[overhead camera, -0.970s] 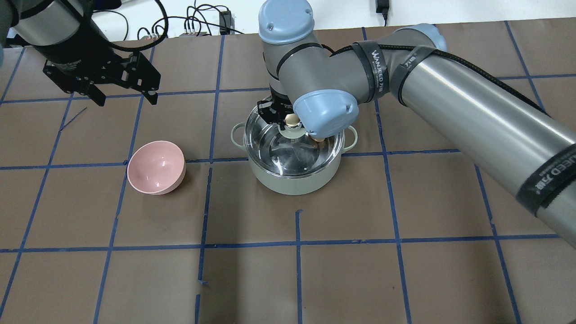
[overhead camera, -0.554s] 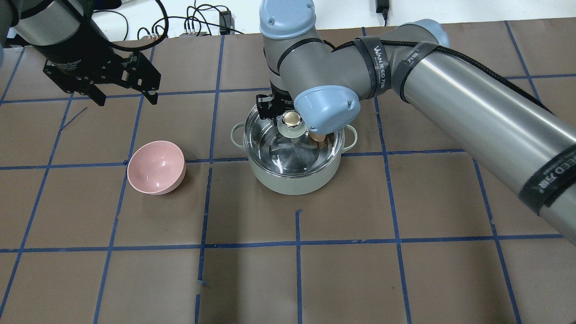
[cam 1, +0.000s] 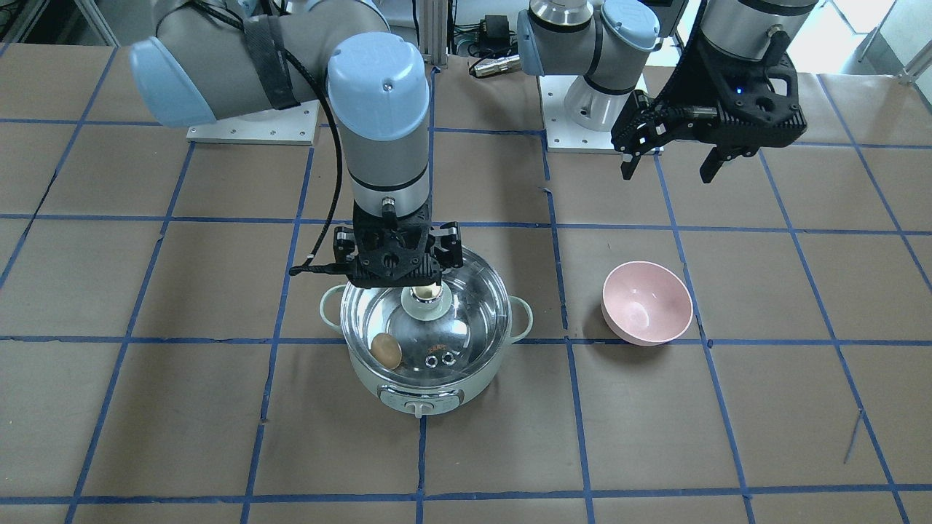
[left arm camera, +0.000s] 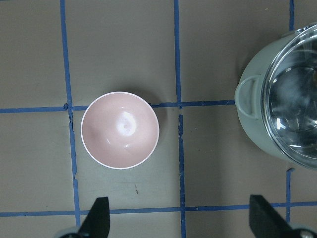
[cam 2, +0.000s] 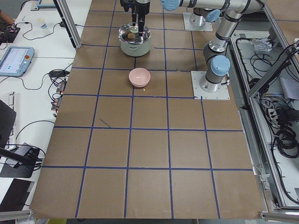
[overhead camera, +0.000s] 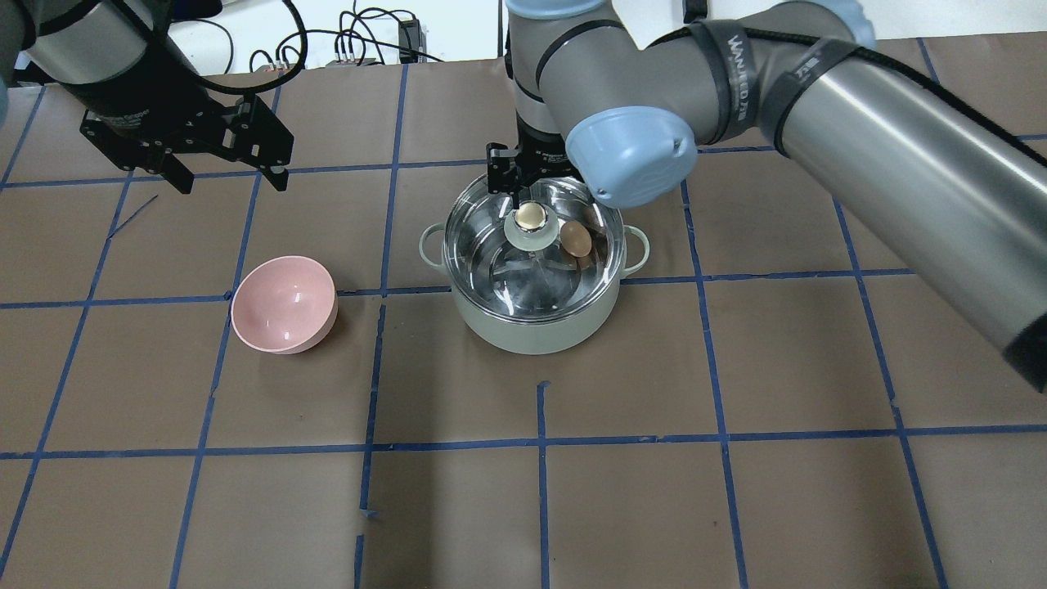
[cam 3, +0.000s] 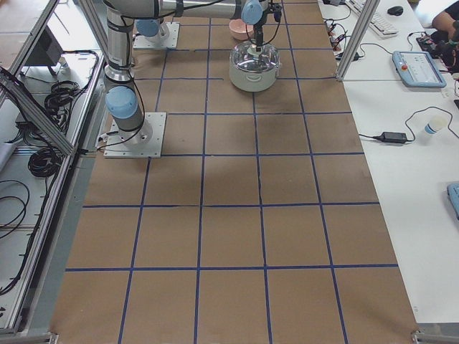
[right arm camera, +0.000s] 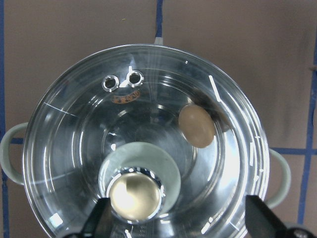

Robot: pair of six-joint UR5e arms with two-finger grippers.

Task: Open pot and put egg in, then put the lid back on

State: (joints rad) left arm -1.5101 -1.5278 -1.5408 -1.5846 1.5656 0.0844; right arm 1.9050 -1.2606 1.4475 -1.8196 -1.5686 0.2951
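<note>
The mint-green pot [overhead camera: 532, 327] stands mid-table, and also shows in the front view [cam 1: 422, 397]. The clear glass lid [overhead camera: 491, 245] sits on it, with its gold knob [overhead camera: 532, 217] up. The tan egg [overhead camera: 576, 239] lies inside the pot, seen through the glass in the front view [cam 1: 386, 351] and the right wrist view [right arm camera: 196, 126]. My right gripper [overhead camera: 523, 190] hangs open just above the knob [right arm camera: 133, 196] and holds nothing. My left gripper [overhead camera: 229, 176] is open and empty, high over the table's far left, above the pink bowl.
A pink bowl [overhead camera: 284, 303] stands left of the pot, and shows under the left wrist camera [left arm camera: 120, 130]. Brown paper with a blue tape grid [overhead camera: 540, 507] covers the table. Cables lie along the far edge [overhead camera: 360, 41].
My right gripper has risen and drawn back from the lid knob, so the egg shows more fully. The lid stays on the pot. The left arm has not moved.
</note>
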